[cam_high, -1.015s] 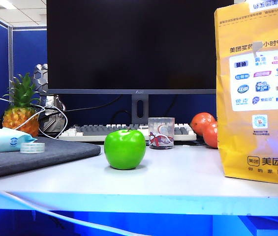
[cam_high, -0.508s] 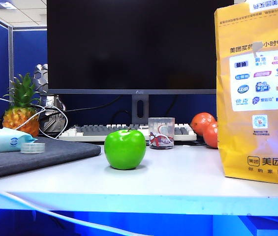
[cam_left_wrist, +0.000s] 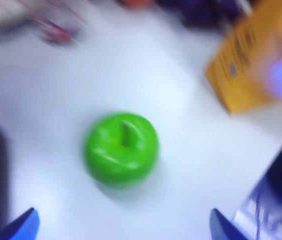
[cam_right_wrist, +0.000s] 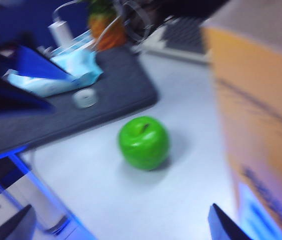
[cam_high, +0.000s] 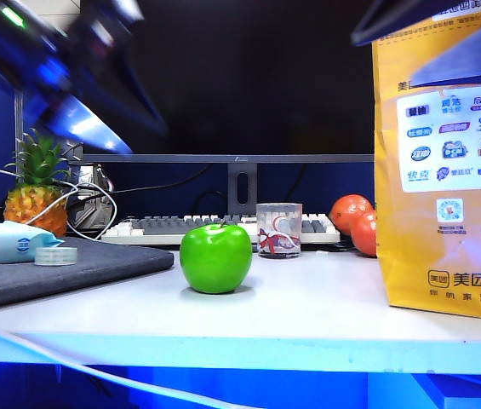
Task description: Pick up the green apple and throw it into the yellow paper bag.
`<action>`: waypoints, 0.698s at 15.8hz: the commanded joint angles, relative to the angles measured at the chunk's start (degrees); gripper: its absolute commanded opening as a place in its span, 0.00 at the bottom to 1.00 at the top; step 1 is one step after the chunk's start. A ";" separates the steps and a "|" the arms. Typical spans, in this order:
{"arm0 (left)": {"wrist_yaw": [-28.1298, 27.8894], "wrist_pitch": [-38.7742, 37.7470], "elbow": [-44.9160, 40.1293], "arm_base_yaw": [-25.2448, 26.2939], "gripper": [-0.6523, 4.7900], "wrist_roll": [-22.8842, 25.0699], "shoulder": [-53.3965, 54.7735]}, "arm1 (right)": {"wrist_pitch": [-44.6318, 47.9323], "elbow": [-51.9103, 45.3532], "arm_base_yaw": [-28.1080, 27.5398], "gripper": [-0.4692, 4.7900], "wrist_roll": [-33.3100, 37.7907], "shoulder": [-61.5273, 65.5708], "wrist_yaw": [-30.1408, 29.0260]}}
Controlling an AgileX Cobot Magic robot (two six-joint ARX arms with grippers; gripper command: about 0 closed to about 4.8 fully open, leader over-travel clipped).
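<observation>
The green apple [cam_high: 215,258] sits upright on the white table, left of the tall yellow paper bag [cam_high: 444,170]. My left arm [cam_high: 70,77] is a blurred shape high at the left. Its wrist view looks down on the apple [cam_left_wrist: 122,150]; the left gripper [cam_left_wrist: 123,214] is open and empty, well above the apple. My right arm [cam_high: 410,17] shows dark near the bag's top. The right gripper [cam_right_wrist: 121,210] is open and empty, with the apple [cam_right_wrist: 144,142] ahead of it and the bag [cam_right_wrist: 260,115] beside it.
A grey mat [cam_high: 61,268] at the left carries a tissue pack [cam_high: 6,243] and a tape roll [cam_high: 56,256]. Behind stand a pineapple [cam_high: 36,183], a keyboard [cam_high: 163,226], a glass cup [cam_high: 278,230], orange-red fruits [cam_high: 355,221] and a monitor [cam_high: 249,77].
Both arms have swung into the exterior view, the left at the top left, the right at the top right over the bag. The apple and bag have not moved.
</observation>
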 commanded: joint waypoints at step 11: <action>-12.37 4.66 9.79 -8.39 1.00 8.28 19.47 | -3.52 0.33 5.14 1.00 -6.47 4.24 0.94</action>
